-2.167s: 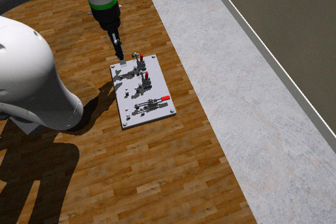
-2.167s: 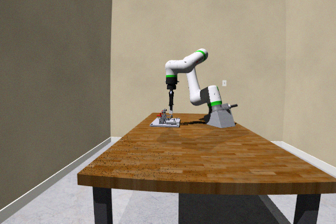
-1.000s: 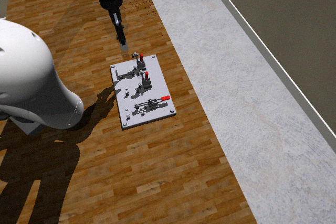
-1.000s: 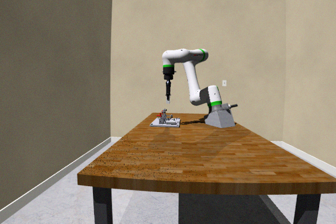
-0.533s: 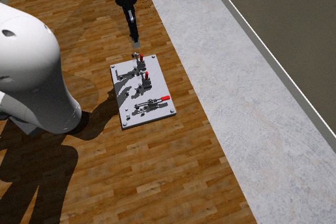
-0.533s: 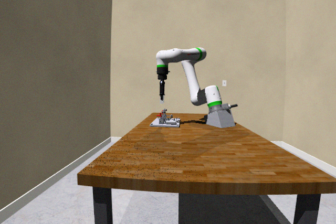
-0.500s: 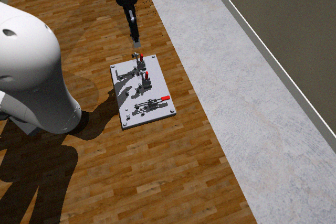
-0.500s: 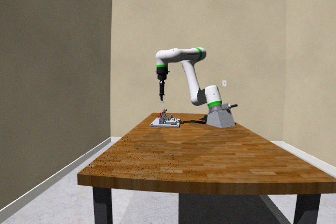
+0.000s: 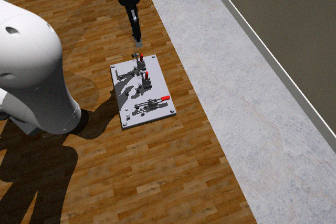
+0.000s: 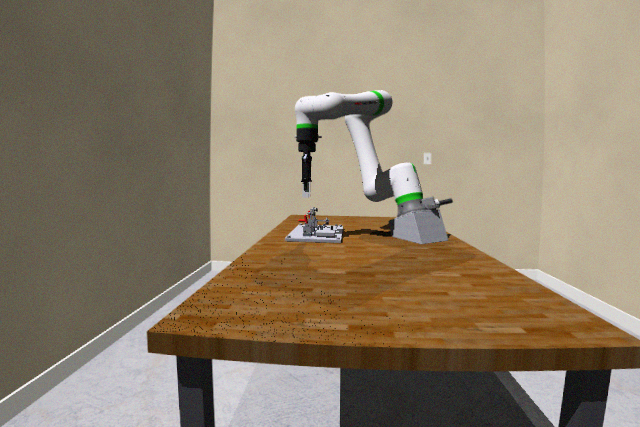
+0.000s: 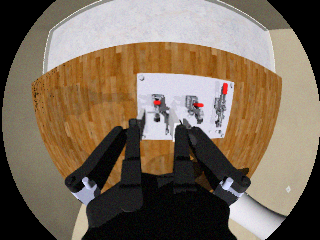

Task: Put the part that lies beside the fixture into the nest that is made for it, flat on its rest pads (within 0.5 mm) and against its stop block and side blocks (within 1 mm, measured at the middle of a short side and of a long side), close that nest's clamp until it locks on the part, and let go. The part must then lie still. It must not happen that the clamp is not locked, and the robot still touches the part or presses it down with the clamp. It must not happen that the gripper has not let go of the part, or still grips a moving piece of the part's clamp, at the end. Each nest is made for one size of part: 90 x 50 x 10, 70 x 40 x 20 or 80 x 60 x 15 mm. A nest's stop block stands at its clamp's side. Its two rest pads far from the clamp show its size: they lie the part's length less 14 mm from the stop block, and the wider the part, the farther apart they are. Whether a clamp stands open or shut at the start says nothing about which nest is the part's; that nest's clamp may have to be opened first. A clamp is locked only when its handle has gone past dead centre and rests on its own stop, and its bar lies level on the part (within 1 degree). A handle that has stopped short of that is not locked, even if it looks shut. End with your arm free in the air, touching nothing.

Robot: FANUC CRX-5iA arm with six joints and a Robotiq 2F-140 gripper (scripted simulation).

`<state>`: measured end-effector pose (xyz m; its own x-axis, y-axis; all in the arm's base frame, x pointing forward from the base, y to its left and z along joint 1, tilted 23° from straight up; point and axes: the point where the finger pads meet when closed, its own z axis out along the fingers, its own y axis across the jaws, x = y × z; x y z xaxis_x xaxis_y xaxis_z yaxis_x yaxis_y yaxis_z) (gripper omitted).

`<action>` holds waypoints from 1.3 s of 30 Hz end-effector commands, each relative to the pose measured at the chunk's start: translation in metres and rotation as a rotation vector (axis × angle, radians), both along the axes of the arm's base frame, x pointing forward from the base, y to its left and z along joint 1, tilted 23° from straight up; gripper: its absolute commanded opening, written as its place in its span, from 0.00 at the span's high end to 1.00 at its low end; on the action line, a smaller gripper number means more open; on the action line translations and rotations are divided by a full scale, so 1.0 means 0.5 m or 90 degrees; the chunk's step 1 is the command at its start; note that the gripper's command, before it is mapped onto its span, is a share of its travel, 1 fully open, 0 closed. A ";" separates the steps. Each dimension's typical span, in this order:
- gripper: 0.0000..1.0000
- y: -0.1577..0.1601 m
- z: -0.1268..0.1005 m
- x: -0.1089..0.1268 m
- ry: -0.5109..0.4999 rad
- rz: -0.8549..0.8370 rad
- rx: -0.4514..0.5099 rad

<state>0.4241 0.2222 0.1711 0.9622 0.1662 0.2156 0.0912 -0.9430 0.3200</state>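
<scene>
The fixture plate (image 9: 160,80) (image 10: 297,239) (image 11: 187,80) carries three nests with red-handled clamps. A pale block, apparently the part (image 9: 125,70) (image 10: 325,233), lies in the far nest, the leftmost in the wrist view; its colour blends with the plate, so its exact seating cannot be told. The far clamp (image 9: 140,65) (image 11: 157,102) has its handle up and bar raised. The middle clamp (image 9: 146,82) (image 11: 192,104) also has its handle up. The near clamp (image 9: 151,103) (image 11: 220,106) lies flat, bar low. My gripper (image 9: 138,43) (image 10: 306,193) (image 11: 157,115) is partly open and empty, above the far nest's end.
The raised far clamp bar (image 9: 135,55) stands close below my fingertips. The wooden table (image 9: 163,161) (image 10: 413,298) surrounds the plate. The robot's base (image 10: 419,226) stands on the nest side, away from the clamp handles. Bolts stand at the plate's corners.
</scene>
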 end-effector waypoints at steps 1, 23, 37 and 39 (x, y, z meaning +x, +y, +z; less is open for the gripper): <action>0.72 -0.001 -0.004 0.001 0.000 0.000 0.000; 0.72 -0.031 -0.101 0.028 0.000 0.000 0.000; 0.72 -0.043 -0.140 0.039 0.000 0.000 0.000; 0.72 -0.044 -0.141 0.039 0.000 0.000 0.000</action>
<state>0.4435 0.2004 0.1014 0.9622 0.1663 0.2155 0.0913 -0.9430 0.3200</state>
